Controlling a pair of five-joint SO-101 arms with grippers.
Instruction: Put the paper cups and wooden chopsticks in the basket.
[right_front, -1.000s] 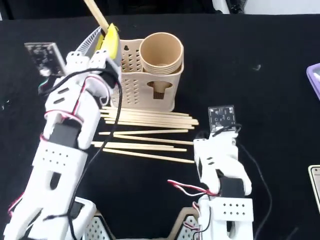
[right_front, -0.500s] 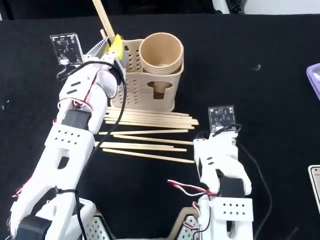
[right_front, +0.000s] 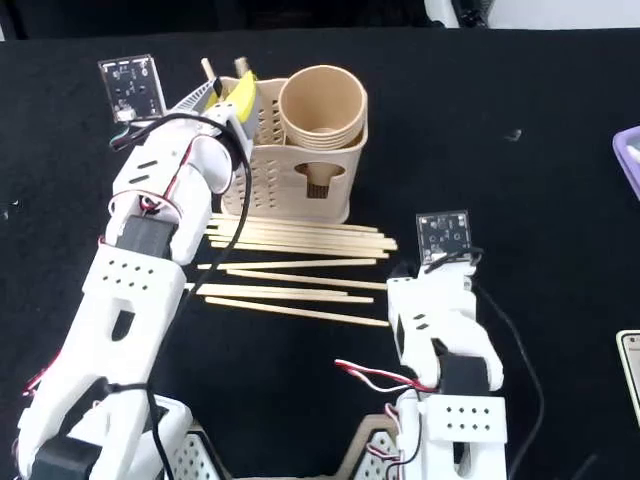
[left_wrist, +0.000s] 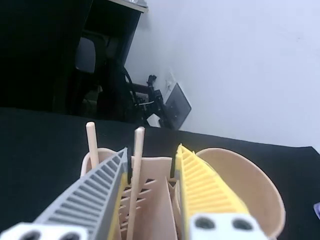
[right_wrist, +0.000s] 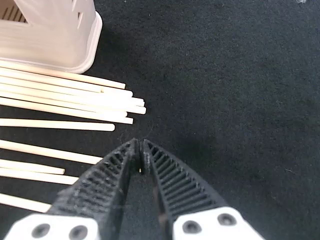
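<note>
**Left jaws released at the basket; right jaws clenched over the table**

We see the left gripper (left_wrist: 151, 148) with its grey and yellow jaws spread apart, grasping nothing, poised above the basket (right_front: 300, 195) at the compartment on the left arm's side. Two wooden chopsticks (left_wrist: 138, 145) stand upright in that compartment, one in line with the gap between the jaws, the other just outside the grey jaw. The paper cups (right_front: 322, 105), nested, sit in the basket's other compartment. The right gripper (right_wrist: 140, 146) has its jaws clenched on nothing, tips touching, over the black table (right_front: 520, 250). Near it, the loose chopsticks (right_front: 300, 238) lie flat in front of the basket.
</note>
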